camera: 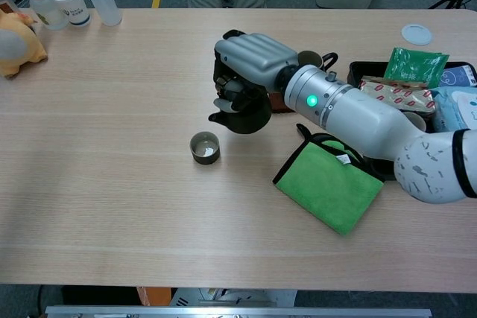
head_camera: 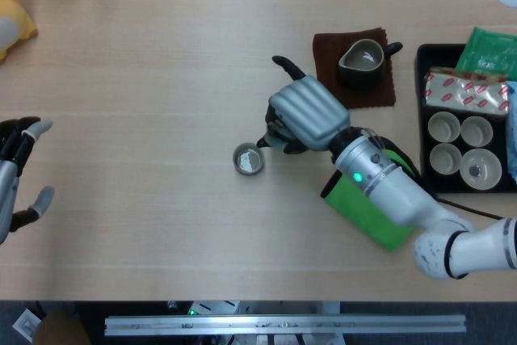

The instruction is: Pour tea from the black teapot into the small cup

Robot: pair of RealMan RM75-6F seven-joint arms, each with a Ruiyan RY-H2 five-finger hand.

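Note:
My right hand (head_camera: 305, 112) (camera: 250, 59) grips the black teapot (camera: 242, 113) (head_camera: 279, 136) and holds it in the air just right of the small cup (head_camera: 248, 159) (camera: 204, 147). The spout points left toward the cup and sits close above its right rim. The cup is a small grey-brown round one standing on the table. Most of the teapot is hidden under the hand in the head view. My left hand (head_camera: 14, 167) hovers open at the far left edge of the table, fingers spread, holding nothing.
A green cloth (head_camera: 376, 208) (camera: 332, 184) lies under my right forearm. A brown mat holds a dark pitcher (head_camera: 361, 61). A black tray (head_camera: 422, 78) at the right carries white cups and packets. Bottles (camera: 100, 1) and a yellow toy (camera: 19, 42) stand at the far left.

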